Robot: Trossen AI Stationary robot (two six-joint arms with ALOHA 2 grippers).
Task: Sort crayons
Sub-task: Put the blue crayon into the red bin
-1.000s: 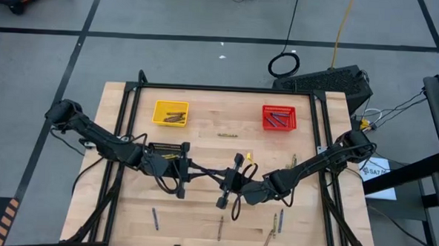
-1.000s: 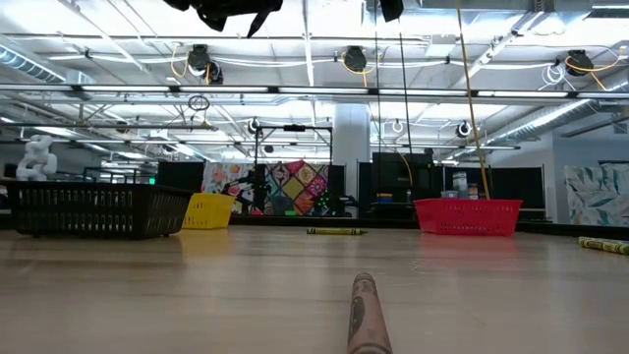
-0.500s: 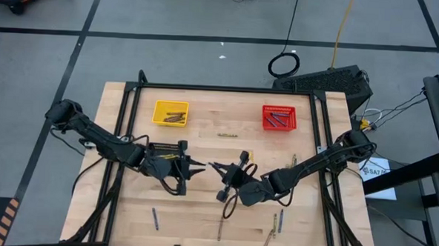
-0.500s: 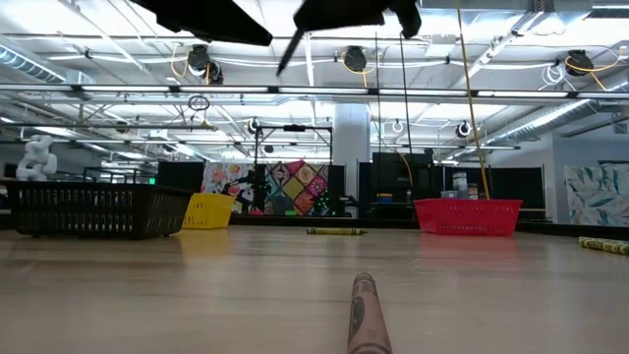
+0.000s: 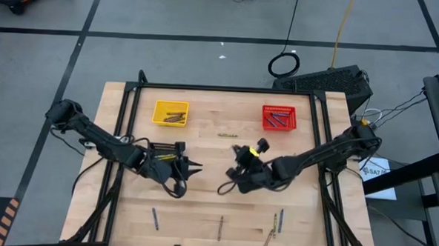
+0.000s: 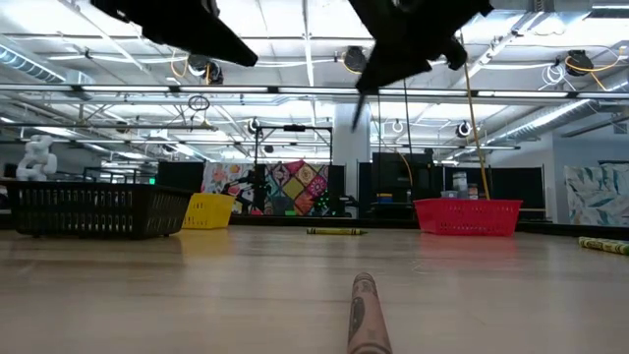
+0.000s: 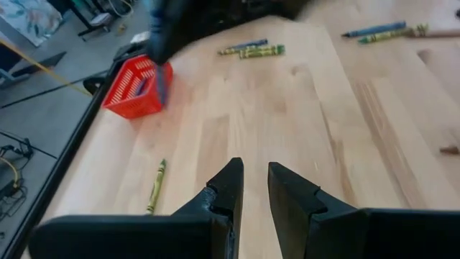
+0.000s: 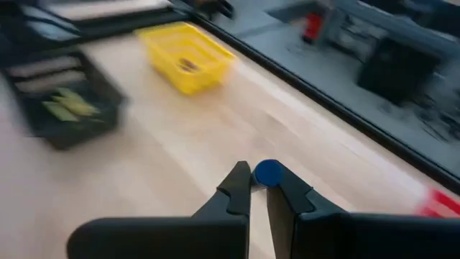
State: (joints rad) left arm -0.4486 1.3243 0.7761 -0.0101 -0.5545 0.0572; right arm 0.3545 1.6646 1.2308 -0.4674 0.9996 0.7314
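Broadly, we see a pale wooden table [image 5: 201,196] carrying a yellow mesh basket [image 5: 170,113] of brown sticks, a red mesh basket [image 5: 279,117] of blue ones and a black mesh basket [image 8: 61,108] of yellow-green ones, which suggests one colour per basket. We judge the right gripper [image 8: 259,185] to be carrying a blue crayon [image 8: 269,173], nipped end-on between its closed fingertips, toward the red basket, while the left gripper [image 7: 255,188] hangs above the table near the black basket, its fingers slightly parted and holding nothing. Loose crayons [image 5: 274,222] lie along the near edge, well apart from both.
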